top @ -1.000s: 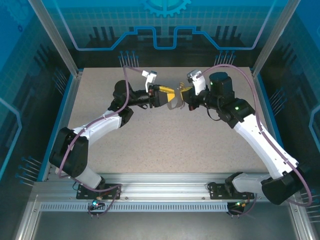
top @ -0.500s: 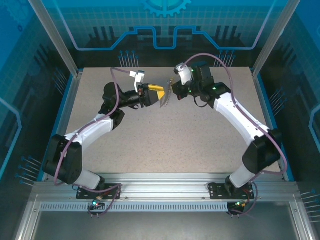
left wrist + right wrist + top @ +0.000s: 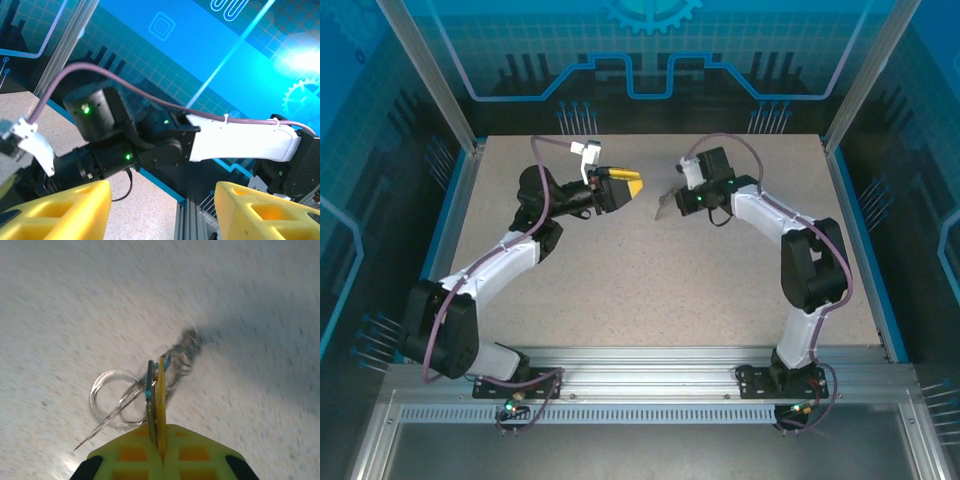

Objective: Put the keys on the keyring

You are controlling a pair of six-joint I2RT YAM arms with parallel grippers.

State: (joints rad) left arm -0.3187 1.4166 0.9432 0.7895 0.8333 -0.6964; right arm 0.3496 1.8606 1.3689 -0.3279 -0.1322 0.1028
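Fingers of the right gripper [image 3: 159, 432], nearest in its wrist view, are pressed together on the key [image 3: 161, 390], whose yellow head is seen edge-on. A dark flat piece [image 3: 149, 385] is clamped beside it. Just past them the keyring [image 3: 120, 397] hangs blurred: silvery rings, then a short chain [image 3: 187, 347], above the speckled table [image 3: 60, 300]. From overhead, this gripper holds the bundle over the table's far half, and the left gripper [image 3: 626, 186] faces it, near but not touching. In the left wrist view that gripper's jaws stand apart, with nothing between the yellow fingers [image 3: 70, 210]. Beyond them lies the right arm [image 3: 235, 142].
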